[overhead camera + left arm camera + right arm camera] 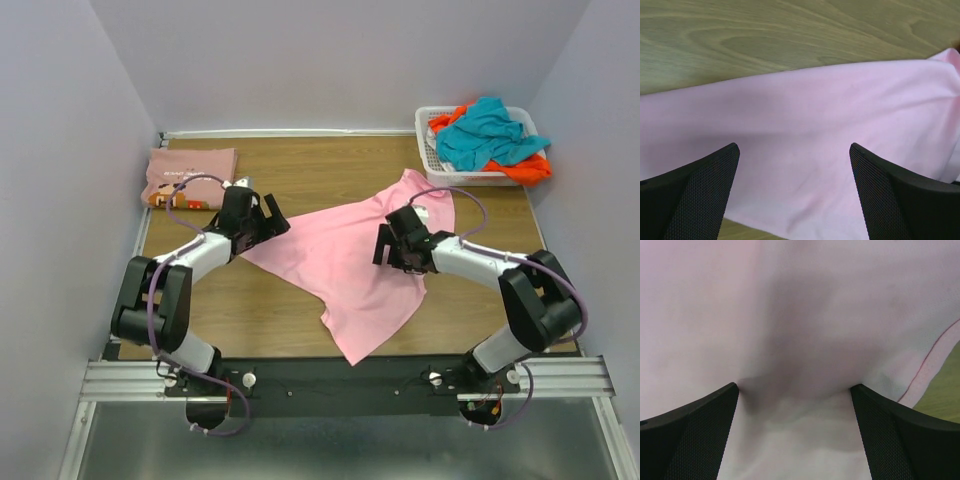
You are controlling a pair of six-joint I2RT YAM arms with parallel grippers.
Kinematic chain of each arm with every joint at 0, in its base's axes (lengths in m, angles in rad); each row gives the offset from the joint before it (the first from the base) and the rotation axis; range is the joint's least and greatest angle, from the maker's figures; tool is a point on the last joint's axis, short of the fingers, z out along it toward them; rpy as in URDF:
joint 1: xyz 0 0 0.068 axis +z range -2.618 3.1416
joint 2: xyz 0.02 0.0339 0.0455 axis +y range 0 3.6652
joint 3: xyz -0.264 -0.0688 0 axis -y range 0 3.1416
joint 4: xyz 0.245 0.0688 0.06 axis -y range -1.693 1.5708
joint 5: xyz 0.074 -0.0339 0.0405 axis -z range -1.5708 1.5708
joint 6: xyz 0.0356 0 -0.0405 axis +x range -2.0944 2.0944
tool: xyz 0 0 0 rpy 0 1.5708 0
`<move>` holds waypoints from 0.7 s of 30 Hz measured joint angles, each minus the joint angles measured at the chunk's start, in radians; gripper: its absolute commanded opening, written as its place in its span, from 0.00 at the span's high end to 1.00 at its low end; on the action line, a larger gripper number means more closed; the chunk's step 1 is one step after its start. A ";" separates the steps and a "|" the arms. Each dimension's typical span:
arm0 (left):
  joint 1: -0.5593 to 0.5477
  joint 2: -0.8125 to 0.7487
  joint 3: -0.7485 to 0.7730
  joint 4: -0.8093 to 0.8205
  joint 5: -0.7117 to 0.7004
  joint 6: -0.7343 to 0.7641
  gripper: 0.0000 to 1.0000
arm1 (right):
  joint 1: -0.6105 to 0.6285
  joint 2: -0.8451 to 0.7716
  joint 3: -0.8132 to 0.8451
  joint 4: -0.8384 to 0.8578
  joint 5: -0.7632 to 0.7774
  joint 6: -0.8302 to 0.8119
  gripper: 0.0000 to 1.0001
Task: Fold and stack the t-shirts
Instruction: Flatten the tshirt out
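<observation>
Closest to the arm bases, one corner of the light-pink t-shirt (340,260) points toward the front edge of the tabletop (330,175). From there the shirt spreads unfolded and slantwise across the middle of the wood, rumpled, with its far end reaching toward the back right.

Farther in, the left claw (273,222) sits at the shirt's left edge. Its wrist camera shows the two black fingers (705,190) spread wide, with smooth pink cloth lying flat under the gap and bare wood beyond the cloth's far edge. Nothing is pinched between them.

On the other side, the right claw (383,245) is down over the shirt's right part, well inside its outline. Its fingers (695,435) are also held apart. Pink cloth fills nearly the whole wrist view, dimpled and shadowed between the tips, and a seam and a sliver of wood show at the right.

Against the back left corner lies a dusty-pink t-shirt (190,177), folded flat with its print upward, just behind the left claw. At the back right stands a white basket (425,150) holding a crumpled teal t-shirt (485,135) on top of an orange t-shirt (530,170).
</observation>
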 measured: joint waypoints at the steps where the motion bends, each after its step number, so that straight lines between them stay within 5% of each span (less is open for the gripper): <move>1: -0.010 0.024 0.012 0.005 0.010 0.002 0.02 | -0.004 0.031 0.029 0.001 0.012 -0.003 0.00; 9: -0.015 0.166 0.066 0.035 0.044 0.020 0.02 | -0.063 0.275 0.279 0.014 0.080 -0.091 0.00; 21: -0.096 0.139 0.022 0.081 0.074 0.015 0.02 | -0.159 0.575 0.669 0.034 0.092 -0.297 0.00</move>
